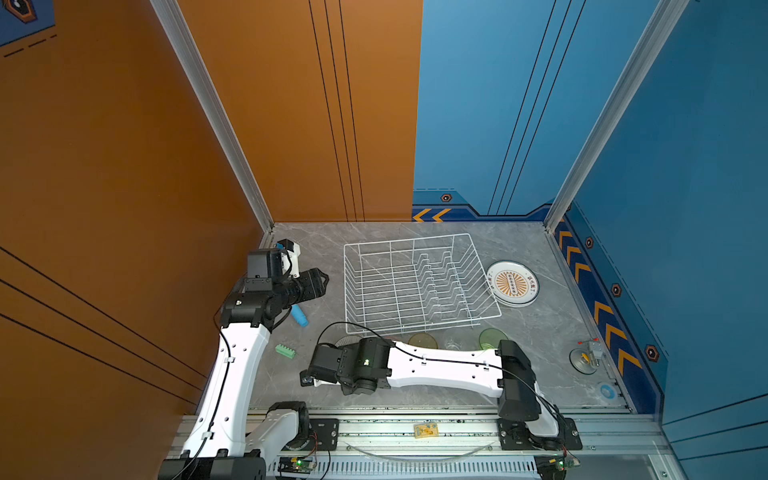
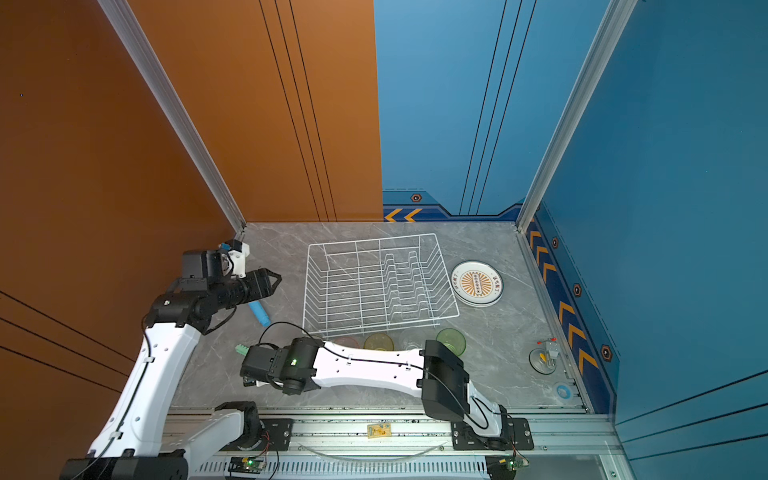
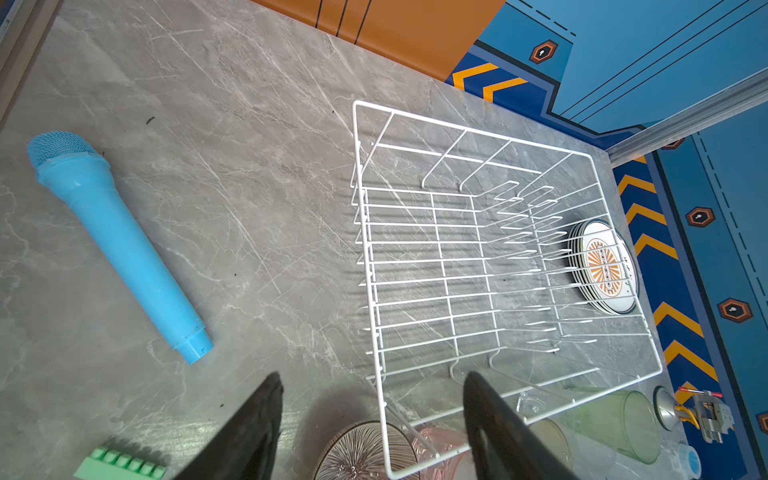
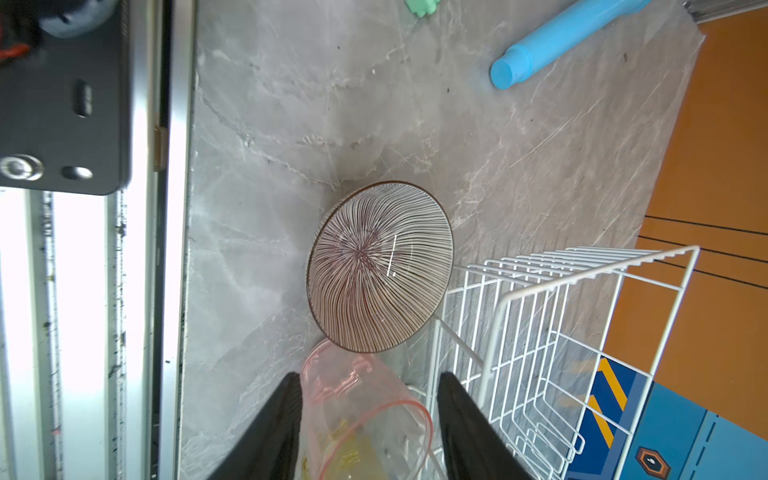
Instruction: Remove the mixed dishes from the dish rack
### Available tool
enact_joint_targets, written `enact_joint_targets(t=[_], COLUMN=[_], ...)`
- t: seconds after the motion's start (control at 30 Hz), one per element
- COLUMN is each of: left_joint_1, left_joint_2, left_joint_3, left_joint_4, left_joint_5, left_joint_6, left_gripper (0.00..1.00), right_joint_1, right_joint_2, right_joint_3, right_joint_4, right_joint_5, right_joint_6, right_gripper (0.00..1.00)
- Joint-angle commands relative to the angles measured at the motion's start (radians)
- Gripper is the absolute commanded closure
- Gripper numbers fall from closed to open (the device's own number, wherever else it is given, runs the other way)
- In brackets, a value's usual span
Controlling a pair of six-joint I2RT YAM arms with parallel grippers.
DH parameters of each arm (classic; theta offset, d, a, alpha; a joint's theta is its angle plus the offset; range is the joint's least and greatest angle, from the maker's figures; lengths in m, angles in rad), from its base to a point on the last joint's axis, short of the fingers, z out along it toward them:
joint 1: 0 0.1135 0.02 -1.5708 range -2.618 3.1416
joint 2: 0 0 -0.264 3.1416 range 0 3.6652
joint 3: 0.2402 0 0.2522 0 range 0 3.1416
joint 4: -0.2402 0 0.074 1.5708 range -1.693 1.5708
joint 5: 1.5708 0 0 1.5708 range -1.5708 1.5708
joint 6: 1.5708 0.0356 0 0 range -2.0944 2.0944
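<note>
The white wire dish rack [image 1: 419, 286] [image 2: 378, 286] [image 3: 478, 257] stands mid-table with nothing in it. A stack of dark-rimmed plates [image 1: 512, 284] [image 2: 477, 283] lies to its right. In front of the rack stand the striped bowl [image 4: 380, 266] [image 3: 365, 453], then the pink [image 4: 361, 415], yellow [image 1: 422, 340], clear [image 1: 453, 340] and green [image 1: 492, 337] tumblers in a row. My right gripper [image 4: 370, 376] is part open above the bowl and the pink tumbler, around nothing. In both top views its fingers are hidden under the wrist. My left gripper [image 1: 324, 280] [image 3: 372, 376] hovers open left of the rack, holding nothing.
A light-blue cylinder [image 1: 299, 316] [image 3: 120, 245] and a small green block [image 1: 285, 351] lie left of the rack. A metal funnel with a clamp [image 1: 586, 355] and a small blue-and-white ring [image 1: 606, 391] sit near the right wall. Walls close in three sides of the table.
</note>
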State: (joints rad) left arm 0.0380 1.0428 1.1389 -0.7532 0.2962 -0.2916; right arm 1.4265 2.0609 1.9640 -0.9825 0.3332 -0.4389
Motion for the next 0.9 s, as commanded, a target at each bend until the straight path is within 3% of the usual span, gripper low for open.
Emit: enact_joint_targets(t=[0.0, 0.33, 0.67, 0.87], left_joint_1=[0.007, 0.007, 0.012, 0.014], left_joint_2=[0.000, -0.015, 0.002, 0.009], left_joint_3=[-0.022, -0.087, -0.211, -0.363], left_joint_4=[0.003, 0.098, 0.262, 0.513], left_joint_5=[-0.012, -0.053, -0.127, -0.183], left_joint_6=[0.014, 0.008, 0.022, 0.009], left_gripper=[0.30, 0.29, 0.27, 0.26], right_joint_1=[-0.013, -0.231, -0.637, -0.942], right_joint_2=[-0.109, -0.445, -0.848, -1.088], right_joint_3=[-0.049, -0.275, -0.658, -0.944], right_joint_4=[0.051, 0.130, 0.335, 0.512], right_joint_5=[-0.047, -0.025, 0.023, 0.008], right_joint_6=[0.045, 0.217, 0.473, 0.608], right_gripper=[0.49, 0.41, 0.31, 0.22])
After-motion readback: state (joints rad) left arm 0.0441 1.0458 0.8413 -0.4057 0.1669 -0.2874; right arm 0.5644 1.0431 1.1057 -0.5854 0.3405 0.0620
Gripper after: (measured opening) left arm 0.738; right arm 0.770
